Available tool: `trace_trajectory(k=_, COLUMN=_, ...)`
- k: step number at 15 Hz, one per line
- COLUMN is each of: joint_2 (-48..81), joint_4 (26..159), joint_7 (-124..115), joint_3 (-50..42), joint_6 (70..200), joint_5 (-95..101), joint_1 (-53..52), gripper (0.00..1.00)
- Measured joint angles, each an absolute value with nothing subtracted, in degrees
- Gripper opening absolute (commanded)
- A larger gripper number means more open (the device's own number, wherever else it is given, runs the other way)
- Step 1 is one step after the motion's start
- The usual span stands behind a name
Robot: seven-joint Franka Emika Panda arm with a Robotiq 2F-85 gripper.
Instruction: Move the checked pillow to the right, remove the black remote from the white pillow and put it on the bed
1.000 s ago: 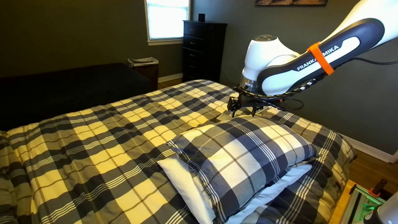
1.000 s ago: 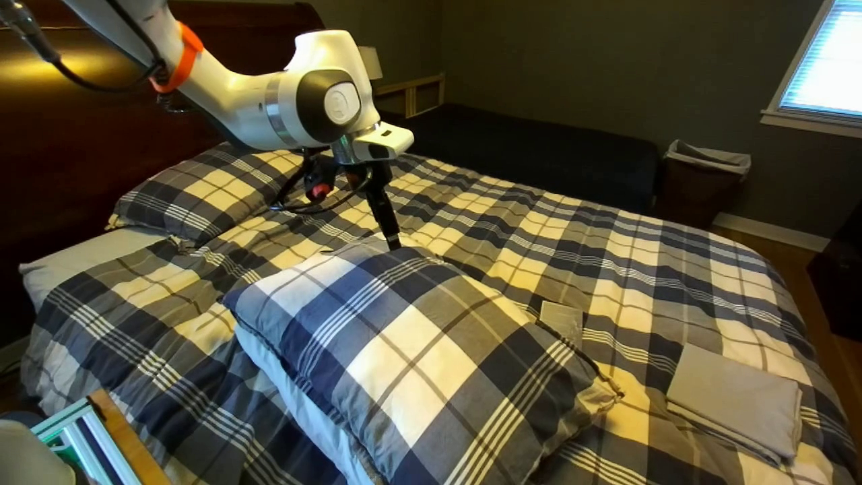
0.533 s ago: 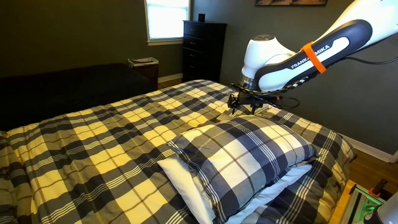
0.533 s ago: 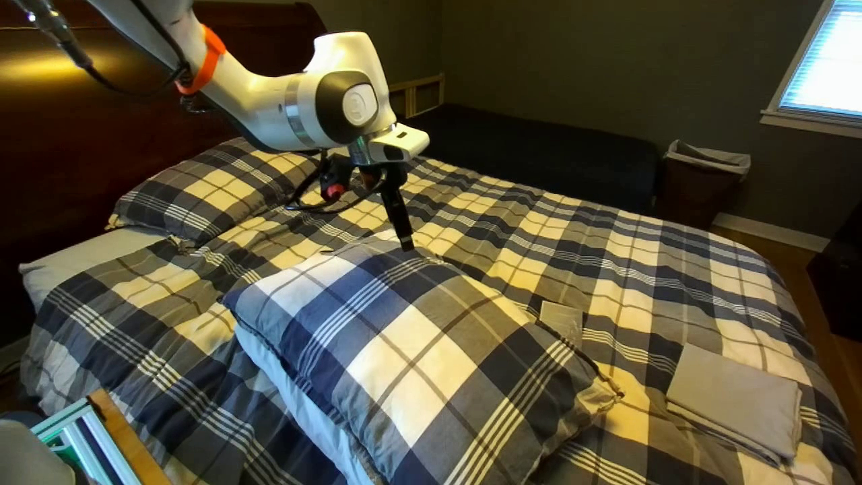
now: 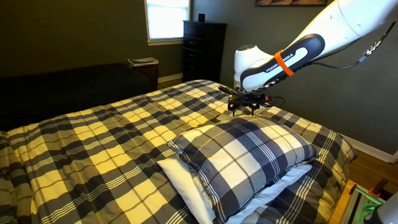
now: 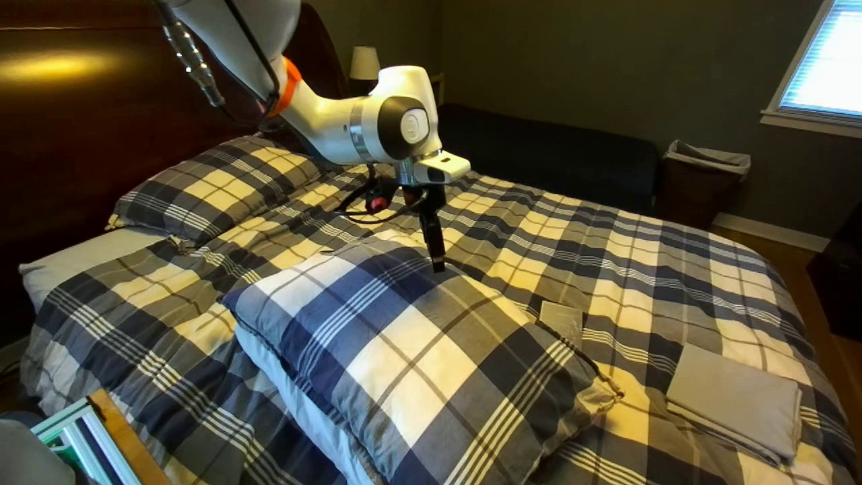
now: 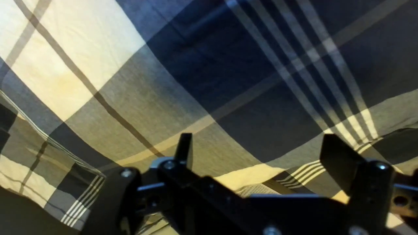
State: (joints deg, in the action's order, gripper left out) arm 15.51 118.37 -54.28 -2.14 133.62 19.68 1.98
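The checked pillow (image 5: 245, 152) lies on top of the white pillow (image 5: 183, 183) on the plaid bed (image 5: 102, 146). In an exterior view the checked pillow (image 6: 404, 357) covers most of the white pillow (image 6: 296, 404), with only a side strip showing. My gripper (image 5: 243, 114) points down at the far edge of the checked pillow. In an exterior view its fingertip (image 6: 438, 267) is just over or touching the pillow top; I cannot tell which. In the wrist view the fingers (image 7: 258, 135) are wide apart above the checked cloth (image 7: 196, 85), with nothing between them. The black remote is out of view.
A flat grey item (image 6: 562, 322) lies beside the checked pillow, and a folded grey cloth (image 6: 734, 404) lies farther along the bed. Another plaid pillow (image 6: 222, 185) rests by the headboard (image 6: 155, 87). A wood-edged metal frame (image 5: 351, 199) stands at the bedside.
The arm has reached farther over the bed. The gripper rose slightly, then lowered at the checked pillow's far edge, shifting right in an exterior view. The pillows have not moved.
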Motion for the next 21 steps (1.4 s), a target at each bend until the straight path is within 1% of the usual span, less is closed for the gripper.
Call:
trace_trajectory(k=3, joint_2=20.87, joint_4=113.13, joint_7=-54.45, joint_3=-4.06, joint_6=131.33, joint_5=19.59, joint_1=0.48, gripper=1.0)
trace_trajectory(k=10, joint_2=31.26, joint_4=103.16, joint_7=-54.43, joint_3=-6.95, joint_6=130.56, joint_5=18.9, joint_1=-1.05, gripper=1.0)
trace_trajectory(k=14, joint_2=37.12, joint_4=97.88, joint_7=-52.27, joint_3=-7.05, joint_6=122.3, joint_5=16.55, joint_1=-1.5, gripper=1.0)
trace_trajectory(k=15, joint_2=38.57, joint_4=96.24, joint_7=-51.33, joint_3=-7.05, joint_6=119.61, joint_5=15.83, joint_1=-1.58, gripper=0.85)
trace_trajectory(k=16, joint_2=39.92, joint_4=94.61, joint_7=-50.65, joint_3=-7.06, joint_6=117.32, joint_5=15.41, joint_1=-1.61, gripper=0.74)
trace_trajectory(k=19, joint_2=43.34, joint_4=89.91, joint_7=-49.38, joint_3=-7.12, joint_6=112.89, joint_5=14.47, joint_1=-1.63, gripper=0.52)
trace_trajectory(k=21, joint_2=44.56, joint_4=87.83, joint_7=-49.35, joint_3=-7.44, joint_6=112.26, joint_5=14.38, joint_1=-1.69, gripper=0.37)
